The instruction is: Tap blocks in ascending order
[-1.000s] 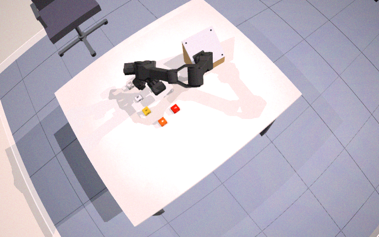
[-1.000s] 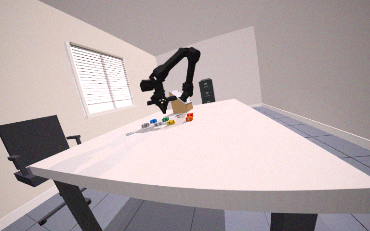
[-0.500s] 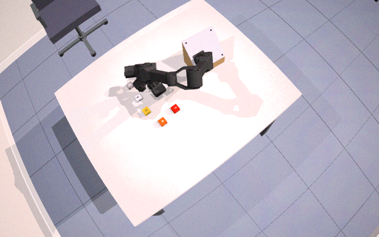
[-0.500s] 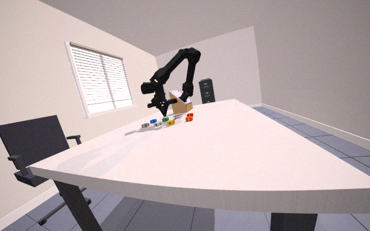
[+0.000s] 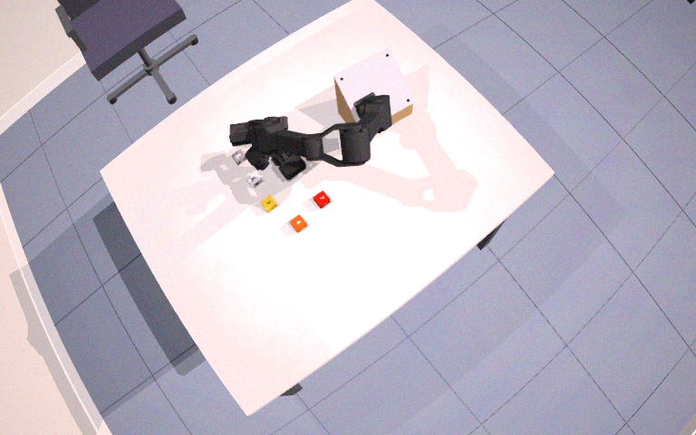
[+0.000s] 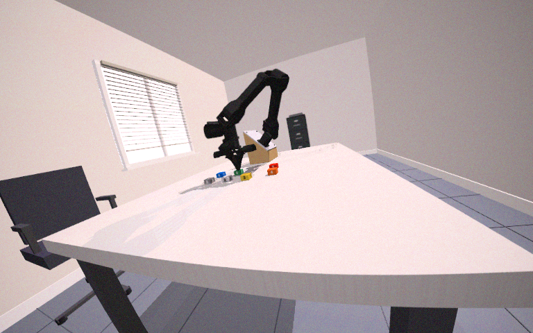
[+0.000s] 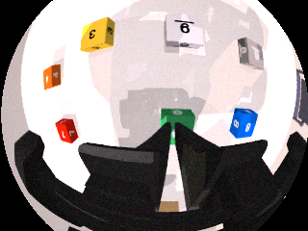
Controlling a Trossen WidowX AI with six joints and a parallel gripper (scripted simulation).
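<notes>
My gripper (image 6: 238, 168) (image 7: 172, 126) is shut with nothing between its tips, which point down at the green block (image 6: 236, 172) (image 7: 177, 115), printed 0. They overlap its top in the wrist view; exact contact cannot be told. The yellow block (image 5: 268, 203) (image 6: 246, 176) (image 7: 98, 37) shows 3, the orange block (image 5: 298, 223) (image 6: 272, 171) (image 7: 52, 77) 4, the white block (image 5: 254, 179) (image 6: 227, 178) (image 7: 192, 35) an underlined 6, the red block (image 5: 322, 199) (image 6: 273, 165) (image 7: 66, 130) 7, the blue block (image 6: 221, 174) (image 7: 243, 122) 8. The grey block's (image 5: 237, 156) (image 6: 209, 180) (image 7: 250, 54) digit is unclear.
A wooden box (image 5: 373, 82) (image 6: 261, 157) with a pale sloping top stands by the arm's base on the white table (image 5: 359, 286) (image 6: 314, 227). The arm hides the green and blue blocks in the top view. An office chair (image 5: 128, 30) (image 6: 46, 204) stands beyond the table edge.
</notes>
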